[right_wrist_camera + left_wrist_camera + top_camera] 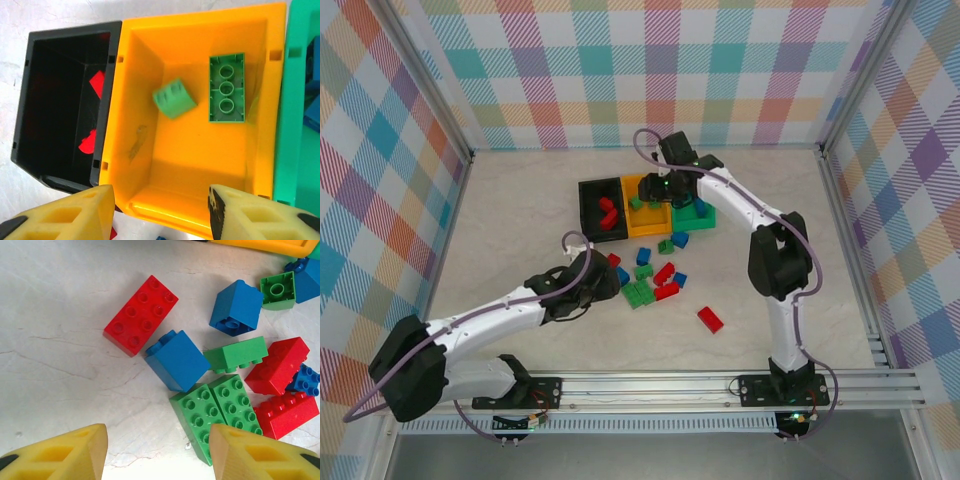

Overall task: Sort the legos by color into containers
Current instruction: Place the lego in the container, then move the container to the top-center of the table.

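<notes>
My right gripper (pixel 160 212) hangs open over the orange-yellow bin (pixel 140 125). Inside that bin a small green lego (pixel 174 98) looks blurred and tilted, and a longer green lego (pixel 226 88) lies underside up. Red legos (pixel 98 82) show inside the black bin (pixel 106 125) on its left, and the green bin (pixel 292 125) joins on the right. My left gripper (pixel 157 450) is open just above the table with nothing between its fingers. Two green legos (pixel 215 412) lie side by side by its right finger. A blue lego (pixel 177 360) and a red lego (pixel 141 315) lie further ahead.
More loose red, blue and green legos (pixel 660 275) are scattered in front of the bin row (pixel 645 232). One red lego (pixel 710 319) lies apart to the right. Checked walls close in the table on three sides.
</notes>
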